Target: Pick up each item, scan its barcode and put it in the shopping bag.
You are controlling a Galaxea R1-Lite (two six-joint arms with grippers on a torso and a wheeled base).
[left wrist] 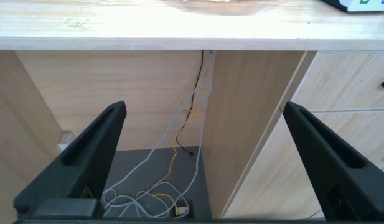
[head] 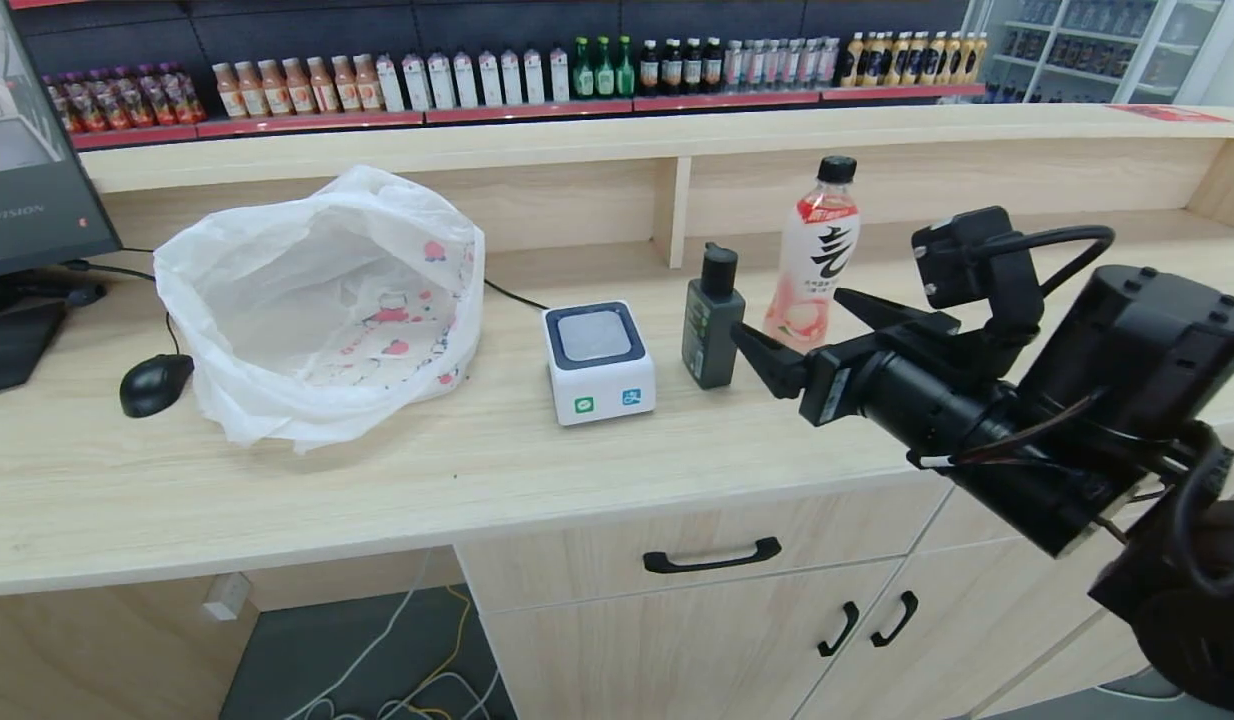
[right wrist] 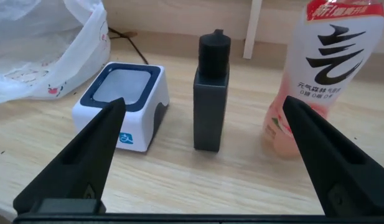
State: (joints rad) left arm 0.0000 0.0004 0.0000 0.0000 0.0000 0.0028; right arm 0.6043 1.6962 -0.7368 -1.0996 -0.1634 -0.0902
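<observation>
the right gripper (head: 789, 318) hangs at the middle right of the head view, its jaws wide open and holding nothing. it points at two bottles on the wooden counter (head: 377, 470) — a small dark bottle (head: 712, 325) and, just to its right, a tall peach drink (head: 815, 250). the gripper hides part of the drink's foot. left of the dark bottle sits the white scanner box (head: 597, 362). farther left the white shopping bag (head: 322, 290) stands open. a black mouse (head: 155, 384) lies near the bag at the left edge. the left gripper (left wrist: 204, 168) is wide open and empty too — it is low, facing loose cables (left wrist: 173, 155) under the counter. rows of drinks (head: 577, 70) line the shelf along the top.
</observation>
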